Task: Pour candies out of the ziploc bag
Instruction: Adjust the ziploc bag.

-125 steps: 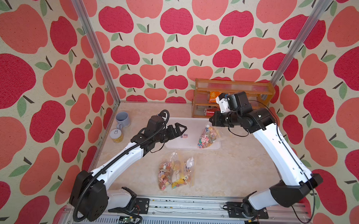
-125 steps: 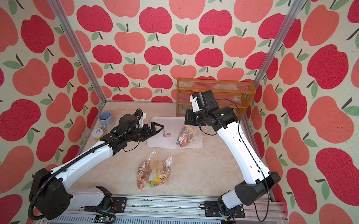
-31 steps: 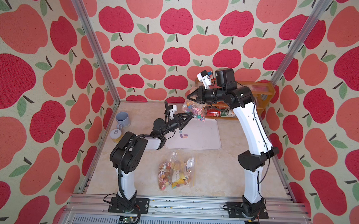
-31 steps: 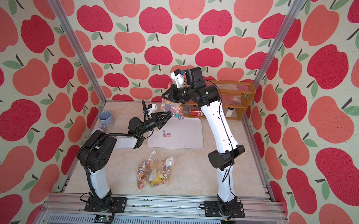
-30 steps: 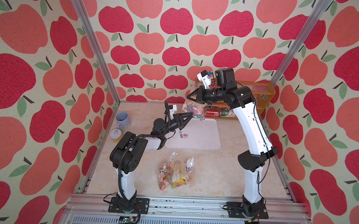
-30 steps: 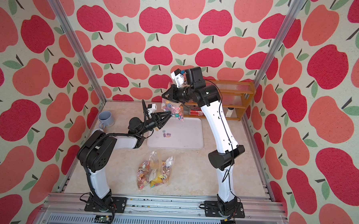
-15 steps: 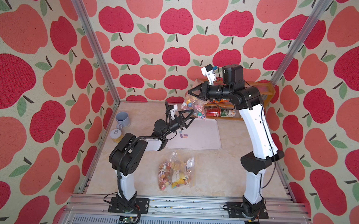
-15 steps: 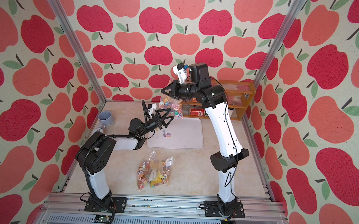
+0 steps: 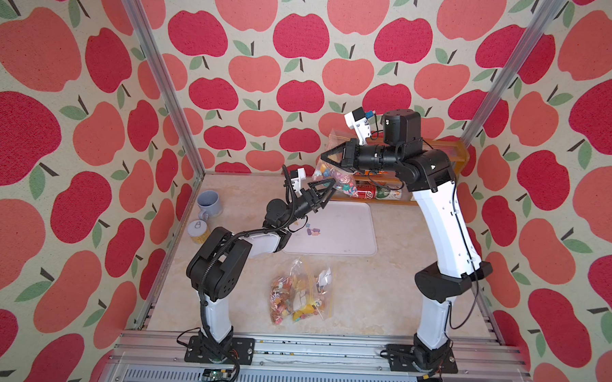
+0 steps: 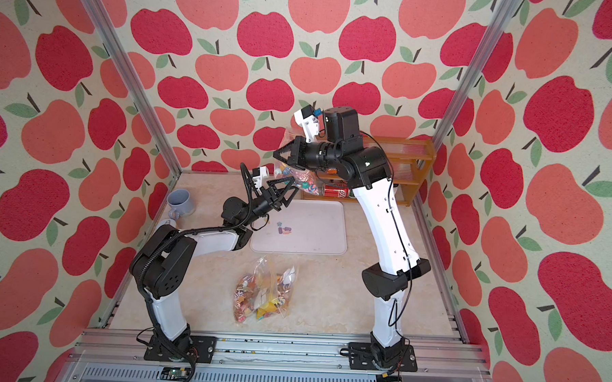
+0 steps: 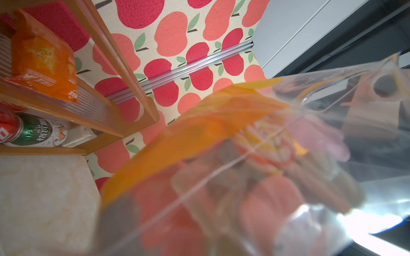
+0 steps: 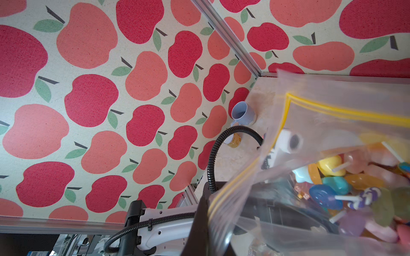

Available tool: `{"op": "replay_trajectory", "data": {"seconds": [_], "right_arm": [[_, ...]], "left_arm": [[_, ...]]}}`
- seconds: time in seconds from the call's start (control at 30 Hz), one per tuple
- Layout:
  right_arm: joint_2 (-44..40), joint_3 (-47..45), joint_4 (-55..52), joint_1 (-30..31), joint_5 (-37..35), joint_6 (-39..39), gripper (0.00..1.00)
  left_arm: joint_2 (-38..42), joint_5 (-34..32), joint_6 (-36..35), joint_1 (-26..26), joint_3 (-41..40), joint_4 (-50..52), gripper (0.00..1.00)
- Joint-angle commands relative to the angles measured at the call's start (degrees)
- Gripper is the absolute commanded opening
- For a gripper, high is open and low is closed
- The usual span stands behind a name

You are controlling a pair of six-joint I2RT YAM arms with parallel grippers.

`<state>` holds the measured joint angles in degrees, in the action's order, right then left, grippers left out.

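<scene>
Table (image 9: 381, 298): beige stone-look top with apple-print walls on the left, far and right sides.
Wooden shelf (image 9: 458, 152): stands at the far right against the wall. An orange snack packet (image 11: 44, 59) lies on an upper level. A red can (image 9: 363, 193) and a green can (image 9: 386, 193) lie on their sides, end to end, on the lowest level.
White tray (image 9: 352, 236): lies flat mid-table, just near of the shelf, and holds a small cluster of loose candies (image 9: 312, 231) by its left edge.
Second bag (image 9: 302, 294): clear, lying flat on the table near of the tray, between the two arm bases. It is packed with mixed sweets, white scraps and a yellow piece.
Ziploc bag (image 9: 333, 172): clear with a yellow zip strip, held up in the air at the far side. In both top views it shows over the shelf's left end and the tray's far edge. The candies in it are heaped in its lower part, and the right wrist view shows lollipops on white sticks and blue, yellow, orange and pink pieces (image 12: 328, 195).
Right gripper (image 9: 324, 158): points left, jaws pinched tight on the upper part of the ziploc bag, which hangs below it.
Left gripper (image 9: 327, 189): jaws spread wide, aimed up at the bag's lower end. Whether it touches the bag cannot be told. Its wrist view is filled by the blurred bag.
Mug (image 9: 209, 202): grey-blue, upright at the far left; its contents cannot be told.
Yellow can (image 9: 198, 229): upright, just near of the mug.
</scene>
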<state>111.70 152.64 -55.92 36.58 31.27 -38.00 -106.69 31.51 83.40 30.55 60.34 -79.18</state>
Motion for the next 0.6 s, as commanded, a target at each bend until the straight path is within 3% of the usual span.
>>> {"op": "replay_trajectory", "data": {"seconds": [0.0, 0.13, 0.3, 0.57], "right_arm": [[-3.2, -0.2, 3.6, -0.4, -0.4, -1.0, 0.00], [-3.4, -1.1, 5.1, -2.6, -1.2, -3.0, 0.00], [-3.1, -1.1, 7.9, -3.4, -0.9, -5.3, 0.00], [-3.5, -3.4, 8.2, -4.8, -1.8, -5.5, 0.00]], "left_arm": [[0.4, -2.9, -2.2, 0.7, 1.8, -1.5, 0.74], [1.5, -3.2, -3.7, 1.6, 2.0, -1.5, 0.78], [2.5, -5.3, -4.3, 1.9, 0.3, -1.6, 0.73], [5.4, -4.8, -4.7, 2.3, -1.5, -1.5, 0.41]]}}
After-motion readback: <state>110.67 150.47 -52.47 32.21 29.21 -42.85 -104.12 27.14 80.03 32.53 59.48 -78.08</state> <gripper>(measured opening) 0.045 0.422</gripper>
